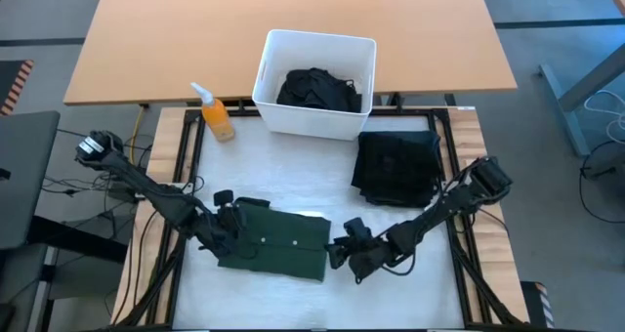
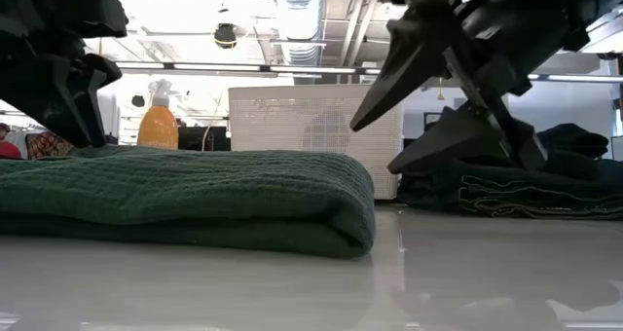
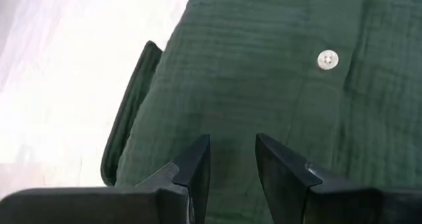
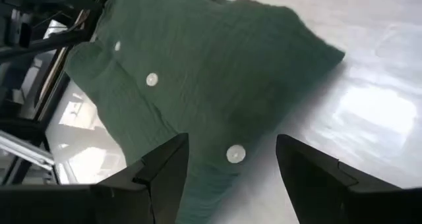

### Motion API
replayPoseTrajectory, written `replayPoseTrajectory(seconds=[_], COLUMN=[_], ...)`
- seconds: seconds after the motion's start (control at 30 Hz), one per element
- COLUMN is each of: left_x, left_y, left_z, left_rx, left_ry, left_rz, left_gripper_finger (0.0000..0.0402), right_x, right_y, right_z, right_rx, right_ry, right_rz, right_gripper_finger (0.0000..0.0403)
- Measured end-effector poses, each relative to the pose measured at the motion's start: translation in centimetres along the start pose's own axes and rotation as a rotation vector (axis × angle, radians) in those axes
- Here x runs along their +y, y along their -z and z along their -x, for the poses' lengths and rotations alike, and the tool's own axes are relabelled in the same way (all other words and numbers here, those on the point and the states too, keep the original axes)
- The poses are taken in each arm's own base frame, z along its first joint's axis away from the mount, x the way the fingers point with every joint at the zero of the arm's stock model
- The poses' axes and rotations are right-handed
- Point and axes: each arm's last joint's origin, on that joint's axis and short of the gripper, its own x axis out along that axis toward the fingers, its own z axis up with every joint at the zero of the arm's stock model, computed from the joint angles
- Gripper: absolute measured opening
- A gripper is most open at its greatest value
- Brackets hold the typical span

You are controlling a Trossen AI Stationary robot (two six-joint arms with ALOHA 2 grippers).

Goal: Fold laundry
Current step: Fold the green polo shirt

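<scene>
A folded dark green shirt (image 1: 278, 242) lay flat on the white table (image 1: 293, 190), toward six o'clock in the high view, its white buttons (image 4: 151, 80) facing up. A folded pile of black clothes (image 1: 395, 164) sat on the table toward three o'clock, well apart from the green shirt. More black laundry (image 1: 317, 88) was heaped inside the white bin (image 1: 314, 81) at twelve o'clock, and an orange spray bottle (image 1: 215, 115) stood just beside the bin at about ten o'clock.

The left gripper (image 1: 230, 215) sat at the nine o'clock end of the green shirt. In the left wrist view its fingers (image 3: 198, 168) stood a little apart over the cloth, with green fabric showing in the narrow gap between them; whether they pinched any of it could not be told.

The right gripper (image 1: 344, 249) was at the shirt's three o'clock edge, just beside it. Its fingers (image 4: 168, 165) were spread wide, with nothing between them, and pointed down at the corner of the shirt. In the low view the shirt showed as a thick rounded fold (image 2: 292, 200) on the glossy table.
</scene>
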Motion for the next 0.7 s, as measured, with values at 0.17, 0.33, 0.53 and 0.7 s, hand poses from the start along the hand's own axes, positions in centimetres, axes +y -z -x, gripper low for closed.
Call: replayPoseTrajectory(seconds=[0.17,0.33,0.53,0.7], left_x=[0.1,0.2,0.2,0.2], left_y=[-0.1,-0.1,-0.1,-0.1], left_z=[0.2,0.2,0.2,0.2], left_rx=[-0.01,-0.016,-0.018,-0.018], left_ry=[0.007,-0.003,-0.005,-0.005], left_rz=[0.015,0.009,0.009,0.005], left_gripper_finger=[0.0112,0.0112,0.0112,0.0112], right_x=[0.2,0.1,0.0,-0.4], right_y=[0.1,-0.2,-0.7,-1.0], right_z=[0.3,0.0,-0.3,-0.9], right_rx=[0.002,0.003,-0.002,0.0], right_ry=[-0.011,-0.003,0.01,0.029], right_rz=[0.007,-0.009,-0.017,-0.012], right_gripper_finger=[0.0257,0.0257,0.0257,0.0257])
